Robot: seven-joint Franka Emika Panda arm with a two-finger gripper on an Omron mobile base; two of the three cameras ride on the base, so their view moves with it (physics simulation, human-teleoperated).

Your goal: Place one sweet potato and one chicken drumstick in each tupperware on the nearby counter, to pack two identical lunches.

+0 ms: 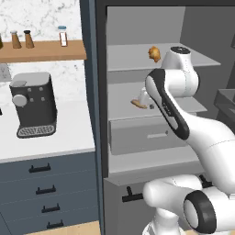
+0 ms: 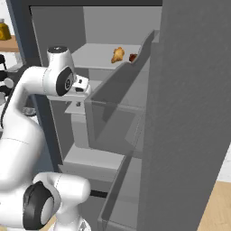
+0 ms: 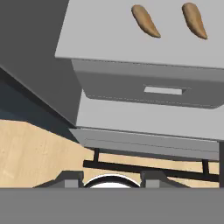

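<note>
Two tan-orange sweet potatoes (image 3: 145, 21) (image 3: 194, 19) lie side by side on the middle shelf of the open fridge; one sweet potato (image 1: 137, 103) also shows in the left base view. A golden-brown chicken drumstick (image 1: 154, 53) (image 2: 117, 54) sits on the upper shelf beside a darker drumstick (image 2: 132, 57). My gripper (image 3: 112, 177) (image 1: 145, 98) hangs in front of the middle shelf, short of the sweet potatoes. Its fingertips (image 3: 70, 178) stand apart with nothing between them. The tupperware is out of view. The white counter (image 1: 69, 135) lies left of the fridge.
A grey drawer (image 3: 144, 89) sits under the sweet potato shelf. The fridge door (image 2: 194, 117) stands open on the right. A dark coffee machine (image 1: 33, 105) stands on the counter, under a wooden shelf (image 1: 43, 50) with small bottles. Wooden floor (image 3: 35, 153) lies below.
</note>
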